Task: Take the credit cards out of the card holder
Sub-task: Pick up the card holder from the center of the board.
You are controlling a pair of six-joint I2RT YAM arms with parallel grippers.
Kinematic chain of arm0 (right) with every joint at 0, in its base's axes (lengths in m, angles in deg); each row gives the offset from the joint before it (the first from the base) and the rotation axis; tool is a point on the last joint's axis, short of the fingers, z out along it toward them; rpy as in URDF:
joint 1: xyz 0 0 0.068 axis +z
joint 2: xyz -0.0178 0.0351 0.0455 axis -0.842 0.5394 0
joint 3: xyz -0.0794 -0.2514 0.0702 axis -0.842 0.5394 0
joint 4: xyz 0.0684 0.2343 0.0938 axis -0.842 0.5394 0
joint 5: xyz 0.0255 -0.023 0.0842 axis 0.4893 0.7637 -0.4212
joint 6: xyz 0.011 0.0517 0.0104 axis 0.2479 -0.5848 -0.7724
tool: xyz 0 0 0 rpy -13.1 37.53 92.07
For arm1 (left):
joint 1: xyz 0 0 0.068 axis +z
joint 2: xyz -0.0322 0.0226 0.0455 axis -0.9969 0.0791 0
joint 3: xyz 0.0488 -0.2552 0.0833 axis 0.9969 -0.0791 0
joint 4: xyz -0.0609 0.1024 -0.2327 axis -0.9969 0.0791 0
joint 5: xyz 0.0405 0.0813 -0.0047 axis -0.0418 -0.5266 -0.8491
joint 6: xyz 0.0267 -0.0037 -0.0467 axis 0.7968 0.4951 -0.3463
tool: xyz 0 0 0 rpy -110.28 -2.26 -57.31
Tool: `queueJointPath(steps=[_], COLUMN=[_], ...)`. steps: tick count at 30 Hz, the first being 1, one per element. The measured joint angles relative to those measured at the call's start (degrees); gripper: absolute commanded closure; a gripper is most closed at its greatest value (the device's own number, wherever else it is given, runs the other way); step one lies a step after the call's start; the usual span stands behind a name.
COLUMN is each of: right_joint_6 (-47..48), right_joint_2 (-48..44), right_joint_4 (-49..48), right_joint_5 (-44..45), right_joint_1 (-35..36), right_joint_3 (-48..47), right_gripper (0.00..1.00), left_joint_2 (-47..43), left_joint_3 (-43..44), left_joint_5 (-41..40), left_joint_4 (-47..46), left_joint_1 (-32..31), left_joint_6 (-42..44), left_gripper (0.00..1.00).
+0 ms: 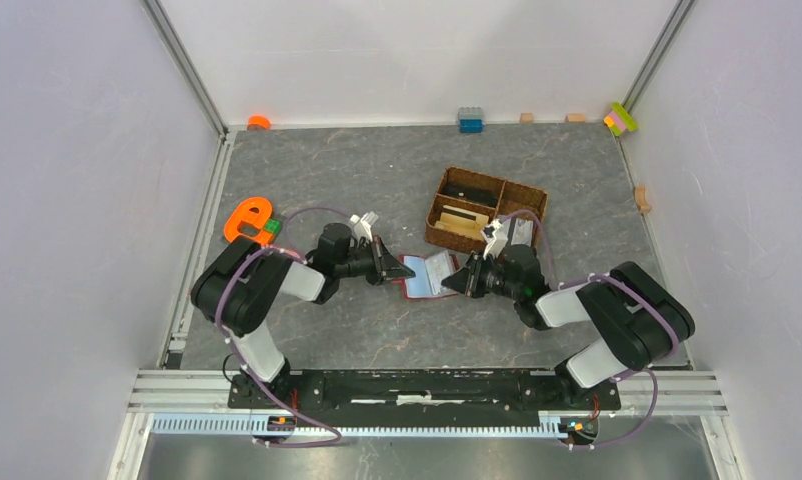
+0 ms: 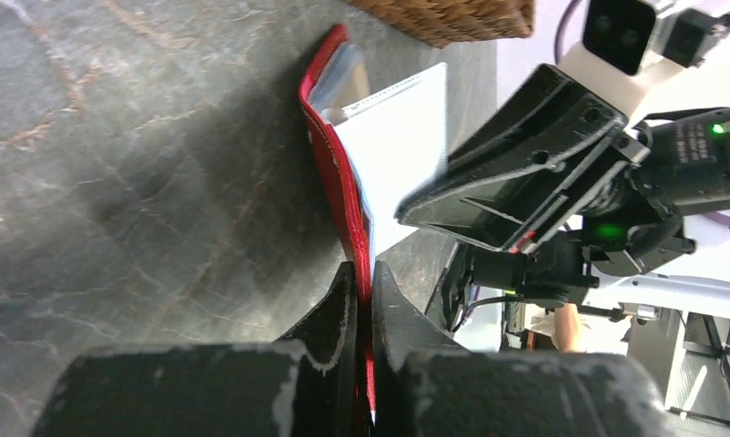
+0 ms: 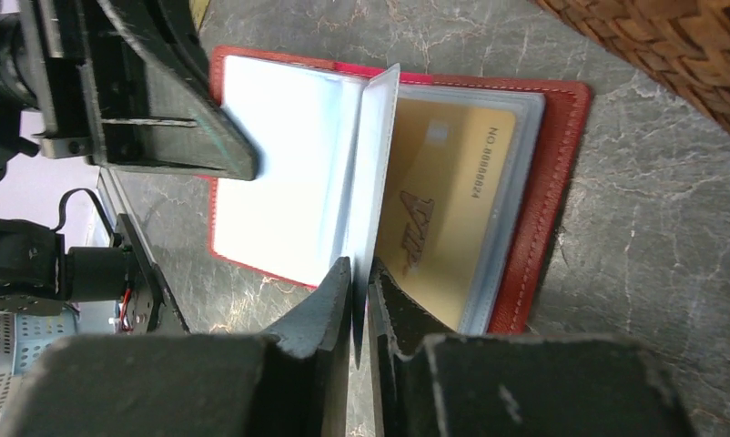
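Grey stone table (image 1: 377, 170), holder (image 1: 429, 275) lying open near the basket (image 1: 522, 195). My left gripper (image 2: 363, 273) pinches its red edge, right gripper (image 3: 359, 269) pinches a clear sleeve (image 3: 375, 164); gold card (image 3: 443, 209) still inside.

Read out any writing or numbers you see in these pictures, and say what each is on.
"VIP": slanted lettering on the gold card in the card holder.
"NO." and then a row of digits starting with eights: along that card's edge. The last digits are 24.
Nothing else is readable.
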Motion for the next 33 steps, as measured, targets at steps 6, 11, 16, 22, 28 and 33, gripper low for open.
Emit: queueJointPath(steps=[6,11,16,22,28,33], right_joint_6=[2.2,4.6,7.3,9.4,9.4,9.4], right_joint_2=[-5.5,-12.4,-19.6,-22.5,-26.6,-32.7], right_joint_4=[3.1,5.9,8.9,10.3,10.1,5.9], right_joint_5=[2.6,6.3,10.7,13.0,12.4,10.6], right_joint_1=[0.0,0.0,0.0,0.0,0.0,0.0], right_joint_3=[0.3,1.5,2.6,2.8,3.8,6.5], right_gripper=[0.70,0.60,0.14,0.02,0.02,0.02], left_joint_2=[-8.9,-17.0,-22.2,-26.2,-34.0,-37.8], left_joint_3=[-1.8,-3.7,-5.7,-7.3,-8.9,-9.9], left_joint_5=[-1.6,-4.9,-7.3,-7.4,-7.1,-5.9], left_joint_4=[2.3,5.0,6.0,5.4,3.5,-0.6], left_joint_1=[0.0,0.0,0.0,-0.8,-3.0,-4.7], left_joint_6=[1.4,4.2,6.1,6.3,6.6,6.6], left_gripper=[0.98,0.98,0.98,0.98,0.98,0.98])
